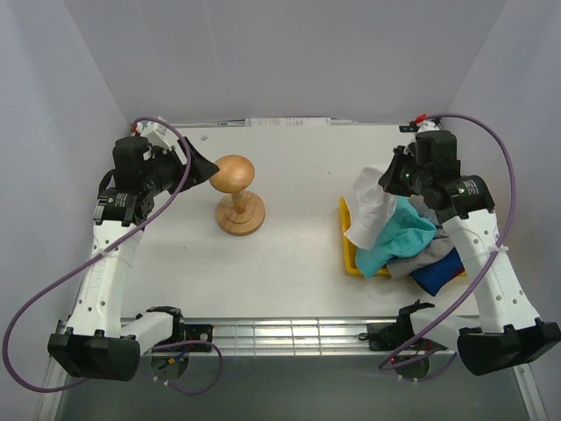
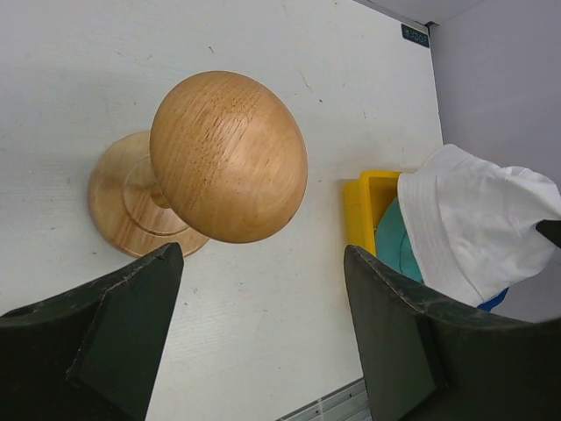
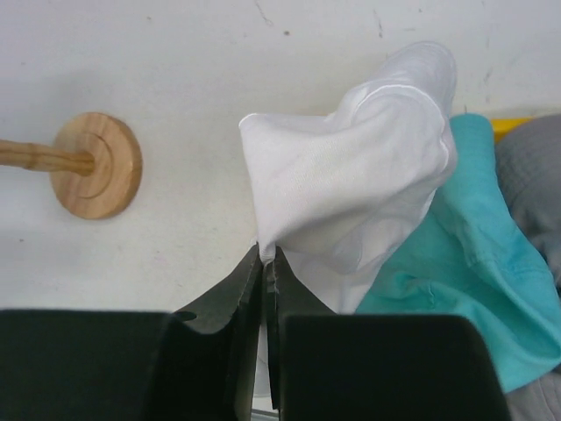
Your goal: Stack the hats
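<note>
Right gripper clamped on 1 thin fold of the white hat, hanging just ahead (teal hat beside it, lower). Left gripper gapes empty, wooden stand just ahead. Risk: shallow pinch slips; drooping brim drags the teal hat.

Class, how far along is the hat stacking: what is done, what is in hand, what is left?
Done: nothing stacked yet; the wooden stand is bare. In hand: the right gripper is shut on a white hat, held above the yellow tray. Left: the teal hat, grey hat and blue hat lie heaped on the tray; the left gripper is open beside the stand.
</note>
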{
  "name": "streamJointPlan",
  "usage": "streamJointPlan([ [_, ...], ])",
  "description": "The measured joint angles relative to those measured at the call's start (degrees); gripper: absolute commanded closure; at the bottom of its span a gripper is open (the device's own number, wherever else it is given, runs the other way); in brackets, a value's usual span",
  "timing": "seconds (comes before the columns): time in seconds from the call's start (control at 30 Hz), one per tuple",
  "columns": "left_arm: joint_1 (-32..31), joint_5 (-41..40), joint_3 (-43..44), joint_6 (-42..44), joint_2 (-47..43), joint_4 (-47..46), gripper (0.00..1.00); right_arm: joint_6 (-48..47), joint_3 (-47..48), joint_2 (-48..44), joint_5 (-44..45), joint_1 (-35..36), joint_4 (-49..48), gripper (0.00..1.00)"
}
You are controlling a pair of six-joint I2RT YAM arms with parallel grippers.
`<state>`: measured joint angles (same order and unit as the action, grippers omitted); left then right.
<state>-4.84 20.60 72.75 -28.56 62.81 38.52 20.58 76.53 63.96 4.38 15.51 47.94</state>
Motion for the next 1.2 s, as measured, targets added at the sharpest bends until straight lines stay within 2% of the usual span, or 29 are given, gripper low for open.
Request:
streamJointPlan([
  [0.27, 0.0, 1.9, 0.0, -1.6, 0.1, -0.4, 0.15, 1.9, 10.4, 6.1, -10.3, 0.3, -2.3, 0.92],
  [0.47, 0.0, 3.1, 3.1, -3.0, 1.1, -0.6, 0.14, 4.3, 20.8, 13.7, -14.2, 4.8, -5.2, 0.92],
  [0.8, 0.0, 2.2, 14.5, -5.9, 2.4, -2.4, 0.13, 7.9, 34.8, 25.9, -15.0, 17.6, -14.4, 0.92],
  [1.03, 0.0, -1.7, 22.9, -7.3, 2.2, -4.0, 0.13, 9.1, 45.1, 34.9, -13.9, 23.9, -17.7, 0.92],
  [1.2, 0.0, -5.2, 26.2, -7.7, 1.9, -4.0, 0.13, 9.0, 47.5, 38.3, -13.4, 27.2, -20.0, 0.92],
])
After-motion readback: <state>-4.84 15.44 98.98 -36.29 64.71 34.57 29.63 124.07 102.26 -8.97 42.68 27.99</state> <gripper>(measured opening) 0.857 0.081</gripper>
